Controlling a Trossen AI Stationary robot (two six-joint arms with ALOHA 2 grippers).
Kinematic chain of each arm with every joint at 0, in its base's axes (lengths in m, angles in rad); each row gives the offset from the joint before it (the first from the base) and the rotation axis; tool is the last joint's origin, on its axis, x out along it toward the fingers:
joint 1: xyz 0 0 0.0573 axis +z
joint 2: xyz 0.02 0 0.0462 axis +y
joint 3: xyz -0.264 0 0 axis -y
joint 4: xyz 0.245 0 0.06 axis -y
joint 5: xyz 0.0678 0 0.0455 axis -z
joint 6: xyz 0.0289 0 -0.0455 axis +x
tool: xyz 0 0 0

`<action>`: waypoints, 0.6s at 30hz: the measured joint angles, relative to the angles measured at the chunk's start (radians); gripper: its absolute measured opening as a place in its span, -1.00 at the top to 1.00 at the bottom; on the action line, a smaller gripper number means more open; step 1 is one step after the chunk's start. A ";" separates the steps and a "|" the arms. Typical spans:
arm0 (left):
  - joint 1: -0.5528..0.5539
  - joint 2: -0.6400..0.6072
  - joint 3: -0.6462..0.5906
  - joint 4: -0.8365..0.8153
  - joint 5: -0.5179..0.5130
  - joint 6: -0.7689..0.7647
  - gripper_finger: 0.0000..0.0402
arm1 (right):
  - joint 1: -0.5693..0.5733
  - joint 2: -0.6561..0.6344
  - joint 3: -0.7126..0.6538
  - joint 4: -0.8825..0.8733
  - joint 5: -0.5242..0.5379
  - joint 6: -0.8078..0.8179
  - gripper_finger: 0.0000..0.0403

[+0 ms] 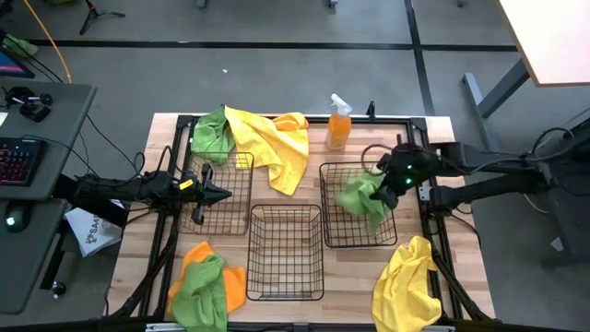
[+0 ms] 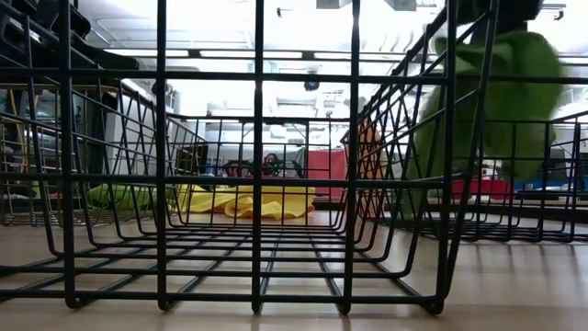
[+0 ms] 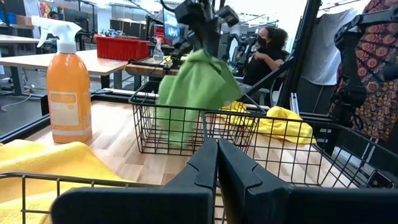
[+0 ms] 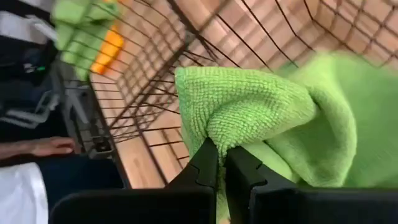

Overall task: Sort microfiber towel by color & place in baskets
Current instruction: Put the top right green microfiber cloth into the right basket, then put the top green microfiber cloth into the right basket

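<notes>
My right gripper (image 1: 385,184) is shut on a lime green towel (image 1: 362,198) over the right basket (image 1: 343,235); it also shows in the left wrist view (image 3: 202,18) with the towel (image 3: 196,93) hanging below it. My left gripper (image 1: 219,194) is shut and empty over the left basket (image 1: 241,217). The middle basket (image 1: 286,277) holds nothing. A green towel (image 1: 212,134) and a yellow towel (image 1: 277,148) lie at the far left, the yellow one just beyond the left basket's far rim. My right gripper pinches a bunched fold of the green towel (image 4: 249,118) between its two fingers, coming from above. The towel hangs slack below the fingers, and its lower end (image 3: 177,134) reaches below the right basket's rim.
An orange spray bottle (image 1: 338,124) stands at the far edge between the left and right baskets. An orange and a green towel (image 1: 205,286) lie heaped at the near left, a yellow towel (image 1: 406,281) at the near right. Black frame rails run along the table's sides.
</notes>
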State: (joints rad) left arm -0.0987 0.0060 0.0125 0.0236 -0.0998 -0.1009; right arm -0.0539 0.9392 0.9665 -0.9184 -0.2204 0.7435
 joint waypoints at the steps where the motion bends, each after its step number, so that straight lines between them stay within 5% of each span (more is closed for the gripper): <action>1: 0.000 0.000 0.000 0.000 0.000 0.000 1.00 | 0.005 0.022 0.000 0.010 0.001 0.011 0.96; 8: 0.000 0.000 0.000 0.000 0.000 0.000 1.00 | 0.031 0.165 0.001 0.268 -0.028 0.015 0.60; 18: 0.000 0.000 0.000 0.000 0.000 0.000 1.00 | 0.009 0.162 0.001 0.074 -0.064 -0.134 -0.08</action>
State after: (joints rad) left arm -0.0988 0.0061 0.0126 0.0235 -0.0998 -0.1009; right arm -0.0448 1.1008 0.9672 -0.8448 -0.2843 0.6090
